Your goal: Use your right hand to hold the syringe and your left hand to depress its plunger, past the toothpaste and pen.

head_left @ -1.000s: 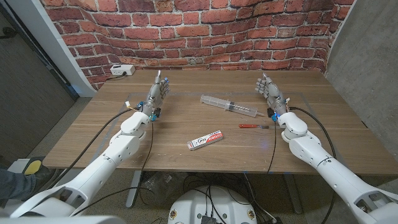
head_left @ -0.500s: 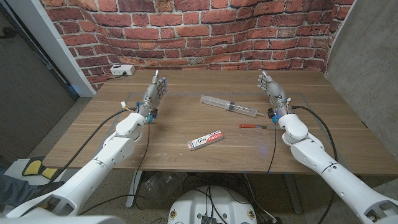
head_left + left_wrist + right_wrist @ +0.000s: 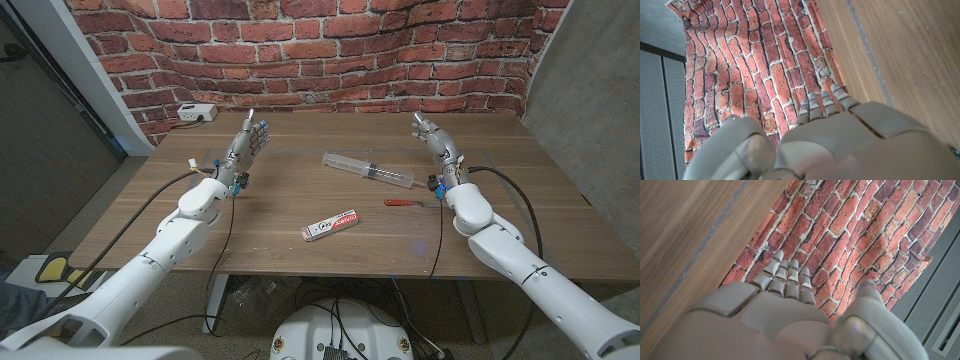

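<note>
Syringe (image 3: 367, 171) lies untouched mid-table. Left hand (image 3: 247, 146) at 9 o'clock, right hand (image 3: 436, 143) at 3 o'clock, both released, fingers extended.

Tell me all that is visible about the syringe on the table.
The syringe is a long clear plastic tube lying flat on the wooden table, slanted, its wider end toward the left hand and its thin end toward the right hand. A darker part shows inside near the middle; its plunger looks drawn out. Nothing touches it but the table. The red pen lies just in front of its thin end, apart from it.
</note>
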Robot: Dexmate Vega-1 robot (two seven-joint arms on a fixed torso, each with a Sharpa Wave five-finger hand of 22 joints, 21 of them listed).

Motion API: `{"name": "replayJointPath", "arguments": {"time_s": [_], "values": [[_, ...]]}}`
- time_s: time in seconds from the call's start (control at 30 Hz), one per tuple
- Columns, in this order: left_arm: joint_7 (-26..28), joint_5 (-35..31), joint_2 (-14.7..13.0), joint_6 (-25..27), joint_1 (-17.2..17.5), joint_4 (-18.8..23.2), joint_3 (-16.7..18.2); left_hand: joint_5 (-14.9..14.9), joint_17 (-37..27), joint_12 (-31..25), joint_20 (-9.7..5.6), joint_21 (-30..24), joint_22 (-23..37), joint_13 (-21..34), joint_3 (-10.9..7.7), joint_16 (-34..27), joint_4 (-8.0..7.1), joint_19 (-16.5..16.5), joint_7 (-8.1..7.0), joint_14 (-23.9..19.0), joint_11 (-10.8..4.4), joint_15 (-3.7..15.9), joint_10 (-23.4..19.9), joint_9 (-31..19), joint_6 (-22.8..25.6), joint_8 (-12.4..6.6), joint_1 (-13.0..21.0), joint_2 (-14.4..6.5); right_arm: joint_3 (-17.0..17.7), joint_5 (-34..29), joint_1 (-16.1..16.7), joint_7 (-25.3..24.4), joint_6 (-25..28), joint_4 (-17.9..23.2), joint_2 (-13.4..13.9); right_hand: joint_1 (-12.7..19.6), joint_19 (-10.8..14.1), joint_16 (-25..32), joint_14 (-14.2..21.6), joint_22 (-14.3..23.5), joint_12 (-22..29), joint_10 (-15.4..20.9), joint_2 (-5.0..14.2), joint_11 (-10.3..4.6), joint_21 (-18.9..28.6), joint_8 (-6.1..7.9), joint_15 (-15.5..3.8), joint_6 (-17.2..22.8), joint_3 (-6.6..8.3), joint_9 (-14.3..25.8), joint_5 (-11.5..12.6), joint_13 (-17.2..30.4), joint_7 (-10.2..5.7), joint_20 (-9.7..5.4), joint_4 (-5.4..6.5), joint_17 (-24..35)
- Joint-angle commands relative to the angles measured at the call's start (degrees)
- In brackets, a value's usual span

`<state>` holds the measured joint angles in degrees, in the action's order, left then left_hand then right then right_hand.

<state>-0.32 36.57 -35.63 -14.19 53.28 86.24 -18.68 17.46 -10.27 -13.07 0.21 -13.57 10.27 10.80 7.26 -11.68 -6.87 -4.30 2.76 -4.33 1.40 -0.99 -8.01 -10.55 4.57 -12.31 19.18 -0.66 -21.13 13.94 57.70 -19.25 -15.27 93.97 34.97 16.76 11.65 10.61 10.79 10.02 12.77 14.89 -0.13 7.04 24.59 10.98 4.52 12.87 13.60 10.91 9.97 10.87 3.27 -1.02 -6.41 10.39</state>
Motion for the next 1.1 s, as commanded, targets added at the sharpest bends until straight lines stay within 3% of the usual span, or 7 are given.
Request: {"name": "replayJointPath", "arguments": {"time_s": [0.03, 0.17, 0.4, 0.63, 1.0, 1.1], "values": [[-1.5, -0.4, 1.0, -1.6, -1.2, -2.5, -1.0, 0.1, -0.2, -0.7, -0.07, -0.1, 0.1, 0.1, 0.33, -0.4, 0.4, -1.1, -0.35, -1.6, -0.73, 0.61, -1.7, 0.0, 2.0, -0.58, 0.7, -0.4, -0.6, -8.1, 1.8, -5.8, 4.3, 5.0, 0.4, 1.3, 0.7, 0.3, 0.4, 0.1, -0.2, 0.0, 0.65, -0.41, -0.4, 1.12, 0.09, 2.7, 0.37, 0.2, 0.3, 0.1, -1.08, 0.1, -0.6, 0.1], [-2.2, -0.3, 1.2, -2.2, -1.3, -3.3, -1.2, 0.0, -0.2, -0.8, -0.16, -0.3, 0.1, 0.1, 0.4, -0.5, 0.48, -2.0, -0.35, -2.4, -0.88, 0.78, -2.5, 0.0, 2.9, -0.74, 0.9, -0.6, -1.2, -10.9, 1.9, -7.3, 5.1, 5.7, 0.2, 2.1, 1.1, 0.3, 0.8, 0.1, 0.1, 0.7, 1.14, -0.41, -0.7, 1.94, -0.15, 4.9, 0.77, 0.5, 0.4, 0.1, -0.83, 0.07, -1.0, 0.1], [-2.7, -0.4, 1.6, -2.3, -1.8, -3.8, -1.6, 0.0, -0.2, -0.9, -0.12, -0.2, 0.1, 0.1, 0.49, -0.6, 0.58, -2.1, -0.56, -3.3, -1.18, 1.15, -3.2, 0.0, 3.8, -0.86, 1.2, -0.7, -2.4, -16.1, 0.9, -9.6, 6.6, 5.7, -0.2, 2.5, 1.5, 0.3, 0.9, 0.1, 0.0, 0.6, 0.81, -0.53, -1.2, 0.21, -0.35, 0.9, 0.64, 0.5, 0.3, 0.1, -0.4, -0.03, -1.32, 0.1], [-2.5, -0.3, 1.1, -2.2, -1.2, -2.5, -1.4, -0.1, -0.2, -0.9, -0.39, -0.1, 0.1, 0.1, 0.62, -0.5, 0.65, -2.5, -0.8, -4.0, -1.95, 1.55, -4.0, 0.0, 4.7, -0.93, 1.4, -0.8, -3.4, -20.0, 0.1, -11.0, 7.6, 5.5, -0.2, 2.5, 1.7, 0.3, 0.9, 0.1, -0.1, 0.4, 0.67, -0.67, -1.3, -0.01, -0.48, 0.2, 0.56, 0.4, 0.3, 0.1, -0.56, -0.04, -1.38, 0.1], [-3.5, 1.5, -0.4, -2.7, 0.8, 0.2, 0.1, -0.3, -0.2, -0.2, -0.33, 0.4, 0.1, 0.1, 0.82, 0.1, 0.69, -1.8, -0.72, -3.1, -1.02, 0.93, -3.1, -0.1, 4.2, -0.42, 1.6, -1.0, -5.5, -29.2, -0.7, -13.1, 15.2, 8.3, 1.3, 2.7, 2.0, 0.3, 1.1, 0.1, -0.1, 0.4, 0.55, -0.77, -1.4, -0.03, -0.7, 0.0, 0.51, 0.4, 0.3, 0.1, -0.58, -0.16, -1.48, 0.1], [-2.7, 1.2, -0.7, -2.7, 1.4, 0.9, 0.5, -0.3, -0.2, -0.2, -0.36, 0.5, 0.1, 0.1, 0.85, 0.2, 0.69, -1.6, -0.73, -3.1, -1.04, 0.93, -3.1, -0.1, 4.2, -0.38, 1.6, -1.0, -5.9, -30.7, -0.8, -13.0, 17.1, 9.1, 1.7, 2.8, 2.2, 0.2, 1.0, 0.2, -0.1, 0.3, 0.58, -0.83, -1.9, 1.31, -0.82, 3.3, 0.42, 0.5, 0.2, 0.1, -0.7, -0.15, -1.47, 0.1]]}}
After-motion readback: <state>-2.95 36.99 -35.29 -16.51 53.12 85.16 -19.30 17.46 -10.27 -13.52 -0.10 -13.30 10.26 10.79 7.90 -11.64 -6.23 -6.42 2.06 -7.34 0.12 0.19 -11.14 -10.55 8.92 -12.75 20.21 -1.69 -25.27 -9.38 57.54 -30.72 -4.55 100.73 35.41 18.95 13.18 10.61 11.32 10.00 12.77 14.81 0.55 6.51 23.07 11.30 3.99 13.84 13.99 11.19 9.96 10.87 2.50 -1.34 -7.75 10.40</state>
